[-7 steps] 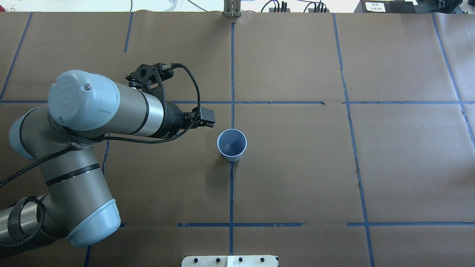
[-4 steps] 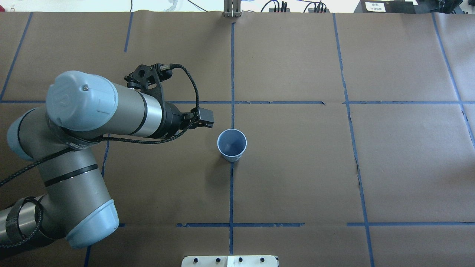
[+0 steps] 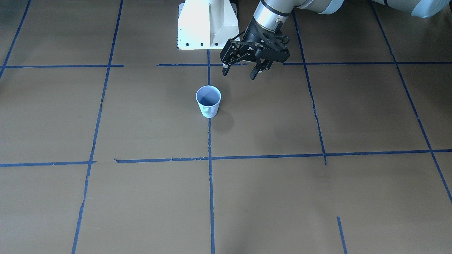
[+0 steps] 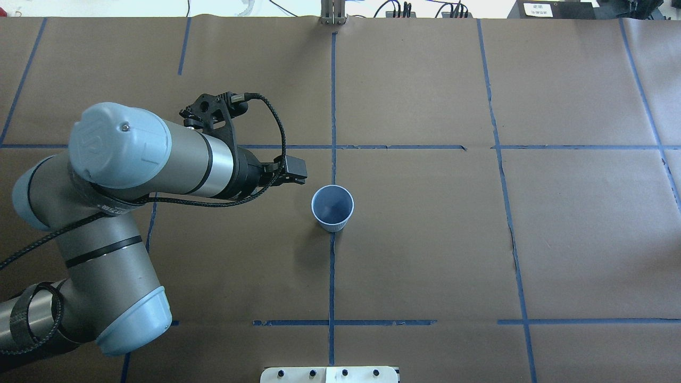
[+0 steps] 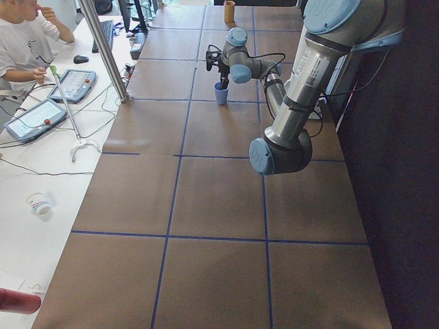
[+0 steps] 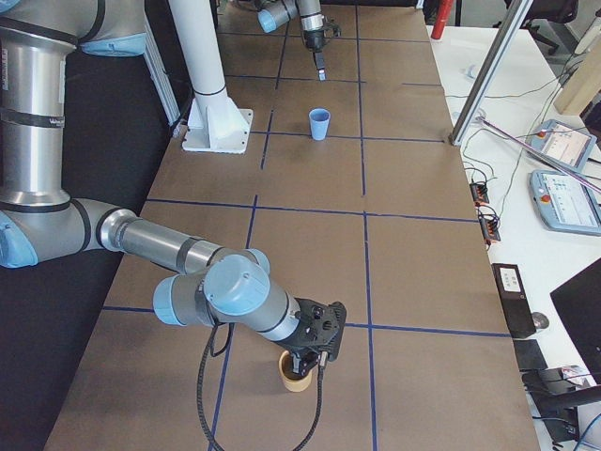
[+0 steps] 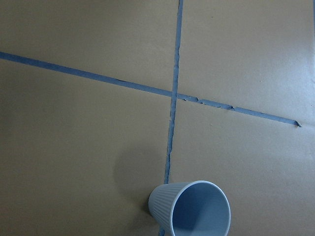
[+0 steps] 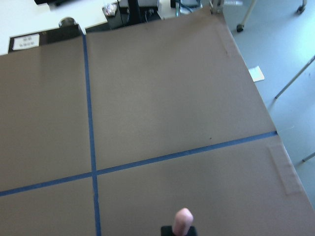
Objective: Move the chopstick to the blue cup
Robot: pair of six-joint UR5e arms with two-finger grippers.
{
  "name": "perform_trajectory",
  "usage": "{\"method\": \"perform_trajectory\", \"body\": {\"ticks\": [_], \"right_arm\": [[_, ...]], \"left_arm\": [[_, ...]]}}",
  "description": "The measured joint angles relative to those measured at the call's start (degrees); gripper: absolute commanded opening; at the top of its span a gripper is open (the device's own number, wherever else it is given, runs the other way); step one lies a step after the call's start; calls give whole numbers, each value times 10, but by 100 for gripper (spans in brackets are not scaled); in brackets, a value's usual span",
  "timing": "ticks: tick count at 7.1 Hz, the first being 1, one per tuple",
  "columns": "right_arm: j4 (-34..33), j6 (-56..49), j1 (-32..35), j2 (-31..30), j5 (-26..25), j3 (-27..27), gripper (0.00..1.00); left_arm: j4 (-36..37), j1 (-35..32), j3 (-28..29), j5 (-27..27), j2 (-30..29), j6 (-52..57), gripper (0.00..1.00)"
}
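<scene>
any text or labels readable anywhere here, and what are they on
No text reads clearly.
White label on the black box, far right in the overhead view: print too small.
Sticker strip on the near left arm: blurred.
Blue cup: plain, no print.

The worktop [image 4: 425, 239] was covered with brown paper, and lines of blue tape [image 4: 331, 276] were stuck across it in big squares. A white table [image 5: 41, 171] was set along one side. Two flat screens [image 5: 34, 120] and a small paper cup [image 5: 39, 203] were laid on it. A shiny metal pole [image 5: 104, 48] was stood at its edge. A grey floor [image 8: 275, 49] was seen past the worktop's end. The room was brightly lit.
</scene>
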Motion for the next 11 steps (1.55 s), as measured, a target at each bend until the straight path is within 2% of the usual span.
{"method": "perform_trajectory", "body": {"ticks": [2, 3, 4, 5, 6, 7, 8, 9, 11], "right_arm": [[-1, 1, 15, -12, 6, 85, 0], [-2, 10, 6, -6, 26, 109, 0], [-3, 28, -18, 7, 69, 125, 0], [-2, 64, -60, 25, 117, 141, 0], [-1, 125, -123, 55, 143, 162, 0], [-1, 208, -200, 108, 149, 180, 0], [0, 305, -282, 175, 130, 190, 0], [0, 396, -364, 237, 82, 196, 0], [0, 555, -550, 338, -95, 209, 0]], "left_arm": [[-2, -1, -4, 0, -1, 1, 100], [-3, -6, -13, 0, -1, 1, 100], [-3, -15, -28, 1, -1, 1, 100], [-3, -23, -40, 1, -1, 1, 100], [-4, -28, -45, 1, -1, 2, 100], [-4, -32, -48, 1, -1, 2, 100], [-4, -36, -49, 1, -1, 3, 100], [-4, -38, -49, 1, -1, 3, 100], [-4, -39, -49, 1, 1, 3, 100]]}}
